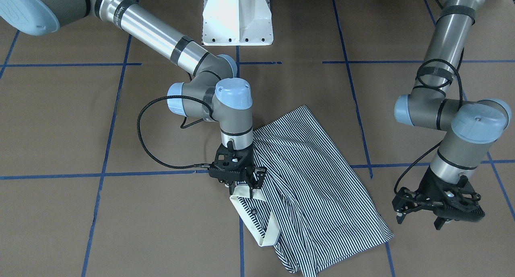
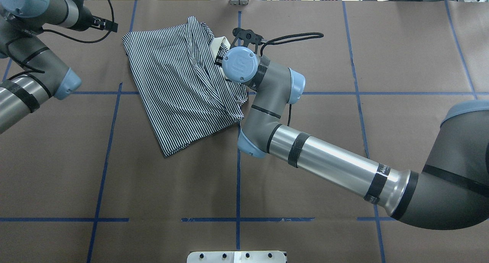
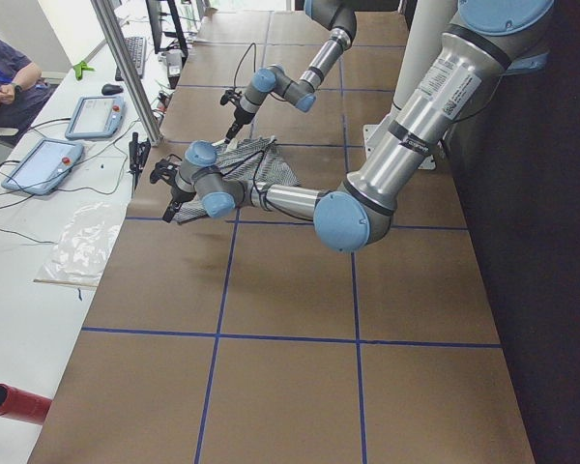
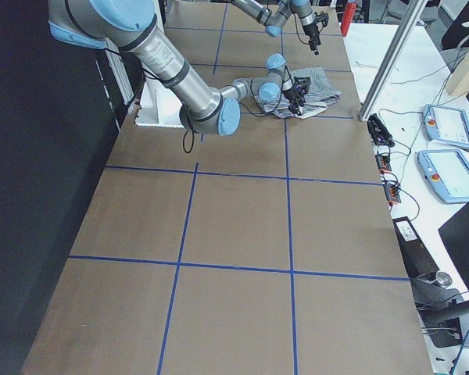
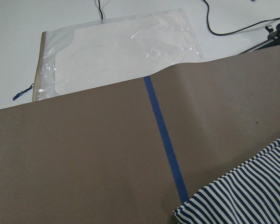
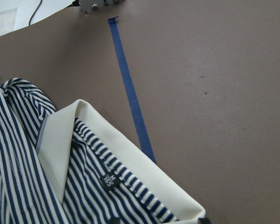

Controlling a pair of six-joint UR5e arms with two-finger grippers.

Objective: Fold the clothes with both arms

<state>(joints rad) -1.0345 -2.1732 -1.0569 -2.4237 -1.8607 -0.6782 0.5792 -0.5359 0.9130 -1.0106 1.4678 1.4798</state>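
Observation:
The striped polo shirt [image 1: 314,176] lies crumpled and partly folded on the brown table, its cream collar [image 1: 257,216] facing the operators' side. My right gripper [image 1: 243,184] is down on the collar end. In the right wrist view its fingertips [image 6: 203,220] stand apart at the frame's bottom, either side of the collar [image 6: 144,158] and neck label. My left gripper [image 1: 418,220] is open and empty, hovering off the shirt's far corner [image 5: 242,196]. In the overhead view it [image 2: 109,25] is left of the shirt [image 2: 179,87].
The white pedestal base [image 1: 237,15] stands at the robot's side of the table. Blue tape lines [image 1: 104,148] grid the brown paper. A clear plastic bag [image 5: 116,46] lies past the table's edge. A bench with tablets [image 3: 43,164] and a seated person [image 3: 5,68] runs alongside.

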